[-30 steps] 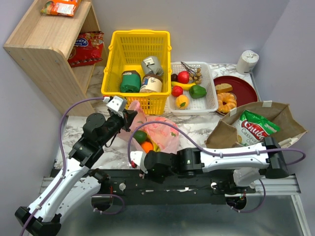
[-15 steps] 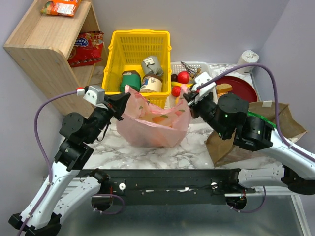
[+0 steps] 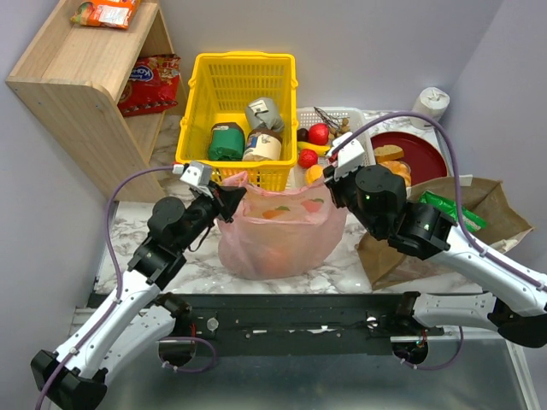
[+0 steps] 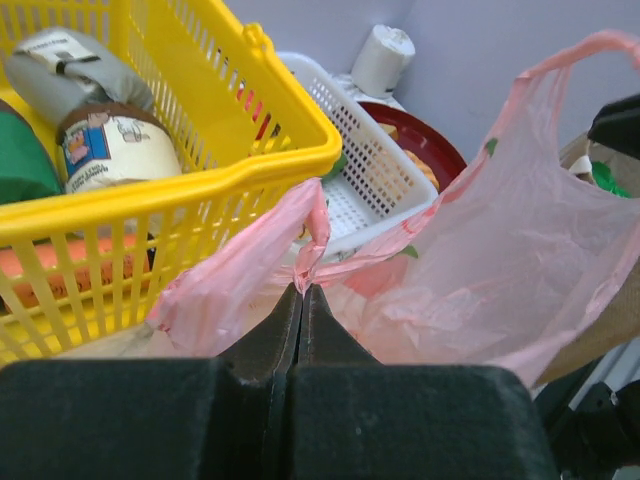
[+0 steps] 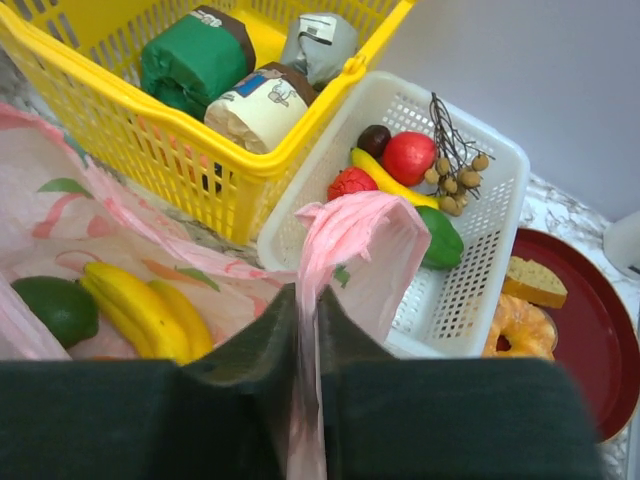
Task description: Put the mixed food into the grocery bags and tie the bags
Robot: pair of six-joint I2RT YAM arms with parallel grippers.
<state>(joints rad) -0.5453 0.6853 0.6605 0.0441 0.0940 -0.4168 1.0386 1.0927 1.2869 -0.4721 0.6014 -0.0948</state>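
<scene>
Just in front of the yellow basket, the thin pink bag looks limp, slippery and lightly loaded; left tool and right tool each pinch a handle, the sensible hold

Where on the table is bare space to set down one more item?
Bare marble shows in front of the pink bag, toward the brown paper bag, and left, beside the shelf foot. Behind the bag it is crowded: yellow basket, white tray, red plate side by side.
</scene>
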